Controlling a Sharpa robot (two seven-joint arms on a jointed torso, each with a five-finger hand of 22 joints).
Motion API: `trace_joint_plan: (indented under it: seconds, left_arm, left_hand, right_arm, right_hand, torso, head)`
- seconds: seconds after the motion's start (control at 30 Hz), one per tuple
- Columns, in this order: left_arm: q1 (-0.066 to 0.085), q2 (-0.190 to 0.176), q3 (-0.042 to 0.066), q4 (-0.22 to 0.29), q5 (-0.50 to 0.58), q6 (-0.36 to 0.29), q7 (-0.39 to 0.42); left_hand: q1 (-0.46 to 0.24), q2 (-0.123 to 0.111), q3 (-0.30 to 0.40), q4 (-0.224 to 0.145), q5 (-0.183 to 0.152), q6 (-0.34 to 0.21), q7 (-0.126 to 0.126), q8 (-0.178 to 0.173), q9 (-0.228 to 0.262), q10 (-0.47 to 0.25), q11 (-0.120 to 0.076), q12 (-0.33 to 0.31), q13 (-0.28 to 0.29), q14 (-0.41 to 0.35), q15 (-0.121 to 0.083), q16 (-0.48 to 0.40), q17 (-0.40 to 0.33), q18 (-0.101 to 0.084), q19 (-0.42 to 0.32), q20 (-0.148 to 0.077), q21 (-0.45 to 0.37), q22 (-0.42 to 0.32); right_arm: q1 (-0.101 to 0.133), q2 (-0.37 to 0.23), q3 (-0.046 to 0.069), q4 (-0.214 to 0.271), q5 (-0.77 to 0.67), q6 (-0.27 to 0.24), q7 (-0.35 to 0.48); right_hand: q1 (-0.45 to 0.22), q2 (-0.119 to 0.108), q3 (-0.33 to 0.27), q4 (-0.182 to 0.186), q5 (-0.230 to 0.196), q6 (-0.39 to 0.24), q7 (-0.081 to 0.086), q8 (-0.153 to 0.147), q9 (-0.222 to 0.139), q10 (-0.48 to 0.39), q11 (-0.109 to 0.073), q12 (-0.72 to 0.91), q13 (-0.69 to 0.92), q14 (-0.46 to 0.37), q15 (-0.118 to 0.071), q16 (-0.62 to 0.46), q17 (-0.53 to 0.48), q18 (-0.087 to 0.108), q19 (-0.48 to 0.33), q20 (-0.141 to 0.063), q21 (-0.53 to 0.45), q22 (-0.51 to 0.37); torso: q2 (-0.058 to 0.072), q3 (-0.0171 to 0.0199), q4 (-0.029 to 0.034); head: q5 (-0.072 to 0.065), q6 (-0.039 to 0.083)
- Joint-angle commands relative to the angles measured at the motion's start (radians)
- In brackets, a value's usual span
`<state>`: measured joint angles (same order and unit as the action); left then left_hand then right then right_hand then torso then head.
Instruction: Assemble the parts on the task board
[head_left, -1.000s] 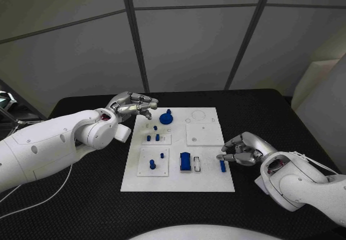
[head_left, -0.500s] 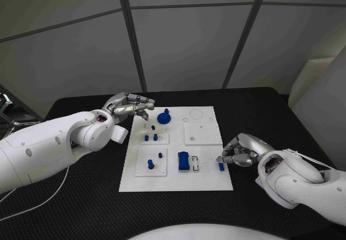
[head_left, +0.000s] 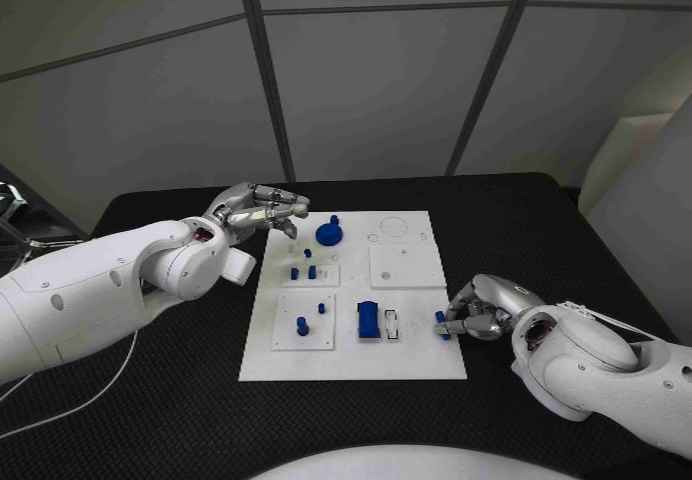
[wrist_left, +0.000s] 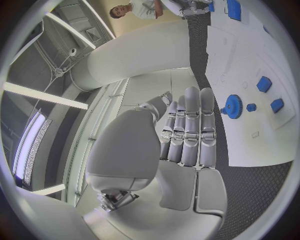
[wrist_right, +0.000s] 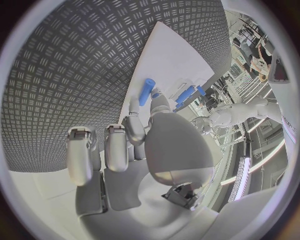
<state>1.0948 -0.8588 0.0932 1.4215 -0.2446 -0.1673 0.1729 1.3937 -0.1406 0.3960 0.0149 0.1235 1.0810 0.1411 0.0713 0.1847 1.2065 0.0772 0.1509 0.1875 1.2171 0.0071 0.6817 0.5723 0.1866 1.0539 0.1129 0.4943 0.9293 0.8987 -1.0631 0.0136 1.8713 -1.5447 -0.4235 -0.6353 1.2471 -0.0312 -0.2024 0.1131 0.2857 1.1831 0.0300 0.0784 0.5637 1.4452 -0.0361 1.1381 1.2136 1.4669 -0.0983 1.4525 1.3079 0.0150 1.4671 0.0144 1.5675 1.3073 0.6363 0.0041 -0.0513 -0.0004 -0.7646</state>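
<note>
White task board (head_left: 411, 365) flat on the black counter (head_left: 548, 220), carrying small blue parts. Right robot hand (head_left: 477, 310) at the board's right edge, fingers curled toward a short blue peg (head_left: 443, 325) lying on the plate; fingertip (wrist_right: 155, 93) touching or just beside the peg's end in the right wrist view, firm grasp impossible to confirm. Left robot hand (head_left: 265, 211) above the board's far left corner, fingers (wrist_left: 190, 127) together and bent, grasping nothing, near the blue gear (head_left: 332, 236). Blue block (head_left: 369, 322) beside a white slot near the board's middle; further blue pegs (head_left: 303, 272) standing in the left-hand plates. Probable step: picking up the loose peg. Likely failures: peg rolling off the near edge under a sideways fingertip push; pinch too close to one end, tilting the peg and spoiling later insertion; board sliding on the counter under pressure.
</note>
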Motion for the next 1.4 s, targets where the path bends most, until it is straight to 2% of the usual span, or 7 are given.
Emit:
trace_joint_plan:
  seconds: [0.03, 0.3, 0.43, 0.47, 0.63, 0.97, 1.4]
  left_arm:
    - [0.001, -0.001, 0.001, 0.002, 0.004, 0.009, 0.006]
    - [0.001, 0.0, 0.001, 0.002, 0.004, 0.01, 0.006]
    - [0.0, 0.0, 0.001, 0.002, 0.004, 0.011, 0.006]
    - [0.0, 0.001, 0.001, 0.002, 0.004, 0.011, 0.006]
    - [0.0, 0.001, 0.001, 0.002, 0.004, 0.011, 0.006]
    - [-0.002, 0.003, 0.001, 0.001, 0.004, 0.011, 0.007]
    - [-0.002, 0.005, 0.001, 0.001, 0.004, 0.011, 0.006]
  left_hand:
    - [-0.001, 0.01, 0.0, -0.005, 0.004, 0.001, 0.008, -0.003, 0.0, -0.003, 0.004, -0.003, 0.001, -0.007, 0.002, -0.004, -0.002, -0.006, 0.004, 0.002, -0.005, -0.001]
    - [-0.002, 0.011, -0.001, -0.004, 0.004, 0.002, 0.007, -0.003, 0.0, -0.003, 0.004, -0.003, 0.001, -0.006, 0.002, -0.005, -0.002, -0.006, 0.004, 0.003, -0.006, -0.002]
    - [-0.002, 0.011, -0.001, -0.004, 0.004, 0.002, 0.007, -0.003, 0.0, -0.003, 0.004, -0.003, 0.001, -0.006, 0.002, -0.005, -0.002, -0.006, 0.004, 0.003, -0.006, -0.002]
    - [-0.002, 0.011, -0.001, -0.004, 0.004, 0.002, 0.007, -0.003, 0.0, -0.003, 0.004, -0.003, 0.001, -0.006, 0.002, -0.005, -0.002, -0.006, 0.004, 0.003, -0.006, -0.002]
    - [-0.002, 0.011, -0.001, -0.004, 0.004, 0.002, 0.007, -0.003, 0.0, -0.003, 0.004, -0.003, 0.001, -0.006, 0.002, -0.005, -0.002, -0.006, 0.004, 0.003, -0.006, -0.002]
    - [-0.002, 0.011, -0.001, -0.004, 0.004, 0.002, 0.007, -0.003, 0.0, -0.003, 0.004, -0.003, 0.001, -0.006, 0.002, -0.005, -0.002, -0.006, 0.004, 0.003, -0.006, -0.002]
    - [-0.002, 0.011, -0.001, -0.005, 0.004, 0.002, 0.007, -0.003, 0.0, -0.003, 0.004, -0.003, 0.002, -0.007, 0.002, -0.005, -0.002, -0.006, 0.004, 0.003, -0.007, -0.002]
  right_arm:
    - [-0.001, 0.005, -0.001, -0.001, -0.028, 0.043, -0.029]
    - [-0.006, 0.025, -0.001, -0.008, -0.056, 0.083, -0.048]
    - [-0.007, 0.035, -0.001, -0.012, -0.091, 0.109, -0.066]
    - [-0.008, 0.041, -0.001, -0.013, -0.114, 0.13, -0.079]
    - [-0.009, 0.048, -0.001, -0.013, -0.138, 0.144, -0.1]
    - [-0.009, 0.041, -0.001, 0.02, -0.005, 0.008, -0.085]
    - [-0.007, 0.055, 0.001, 0.053, 0.187, -0.167, 0.016]
  right_hand:
    - [-0.003, 0.006, -0.005, 0.003, 0.006, 0.011, 0.0, 0.005, 0.0, 0.001, -0.006, 0.004, 0.001, 0.063, -0.006, 0.006, 0.062, -0.015, 0.104, -0.005, 0.003, 0.263]
    - [0.057, 0.033, 0.014, -0.032, 0.017, 0.018, -0.008, -0.004, -0.003, -0.001, -0.014, 0.001, 0.001, 0.063, -0.013, 0.006, 0.063, -0.015, 0.104, -0.012, 0.003, 0.263]
    - [0.115, 0.058, 0.039, -0.071, 0.082, 0.021, -0.012, -0.012, -0.01, -0.005, -0.018, -0.005, 0.0, 0.063, -0.018, 0.005, 0.063, -0.015, 0.104, -0.017, 0.003, 0.263]
    - [0.144, 0.07, 0.054, -0.095, 0.132, 0.023, -0.013, -0.014, -0.016, -0.008, -0.019, -0.009, -0.001, 0.063, -0.019, 0.005, 0.064, -0.015, 0.104, -0.019, 0.003, 0.263]
    - [0.163, 0.09, 0.073, -0.119, 0.161, 0.024, -0.015, -0.015, -0.022, -0.008, -0.021, -0.012, -0.002, 0.063, -0.02, 0.006, 0.067, -0.015, 0.104, -0.02, 0.003, 0.263]
    - [0.116, 0.1, 0.08, -0.129, 0.244, 0.021, -0.012, -0.014, -0.028, -0.005, -0.019, -0.022, -0.007, 0.063, -0.019, 0.006, 0.067, -0.015, 0.104, -0.019, 0.003, 0.263]
    - [0.08, 0.098, 0.078, -0.122, 0.253, 0.02, -0.011, -0.014, -0.032, 0.001, -0.018, -0.013, 0.001, 0.065, -0.018, 0.01, 0.075, -0.015, 0.104, -0.019, 0.003, 0.263]
  torso:
    - [0.0, 0.0001, -0.0003]
    - [-0.001, 0.0004, 0.0007]
    - [0.0, -0.0002, -0.0001]
    - [0.0, 0.0, 0.0003]
    - [0.0, 0.0003, 0.0012]
    - [-0.002, -0.0008, 0.0011]
    - [0.0, -0.0012, 0.0012]
  head:
    - [-0.002, -0.001]
    - [-0.002, -0.003]
    - [-0.002, -0.003]
    - [-0.002, -0.004]
    - [-0.002, -0.004]
    - [0.0, 0.0]
    - [0.002, 0.006]
